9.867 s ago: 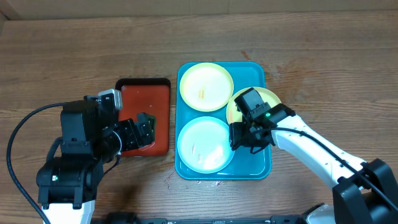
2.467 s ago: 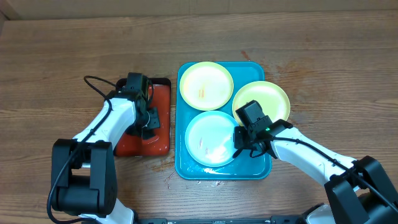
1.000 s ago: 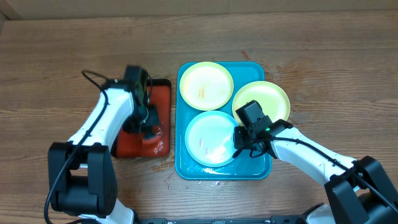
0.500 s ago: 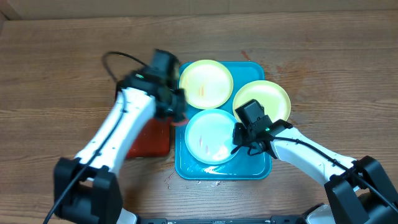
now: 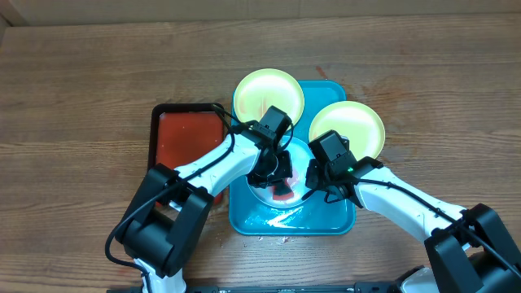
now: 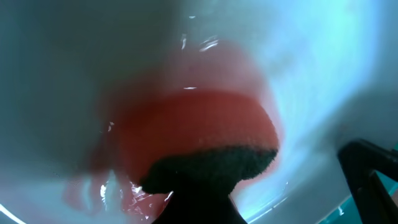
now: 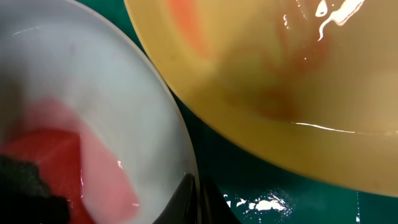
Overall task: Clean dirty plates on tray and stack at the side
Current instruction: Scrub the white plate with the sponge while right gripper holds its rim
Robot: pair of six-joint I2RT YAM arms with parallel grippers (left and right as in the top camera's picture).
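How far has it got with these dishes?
Nothing is stacked beside the turquoise tray yet. In hand: the left end effector presses a red sponge on the white plate while the right end effector pinches its rim. Left: the two yellow-green plates, one visibly smeared, then stacking all three.

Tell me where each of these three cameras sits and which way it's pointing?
Overhead: fixed above the table, looking straight down on the blue tray, the plates and both arms.
Left wrist: on the left gripper, looking down at the red sponge pressed on the whitish plate; a dark finger shows at the bottom.
Right wrist: on the right gripper, looking down at that plate's rim beside a yellowish plate; its fingertips show at the bottom.
Shared: both wrist views show the sponge and the whitish plate.
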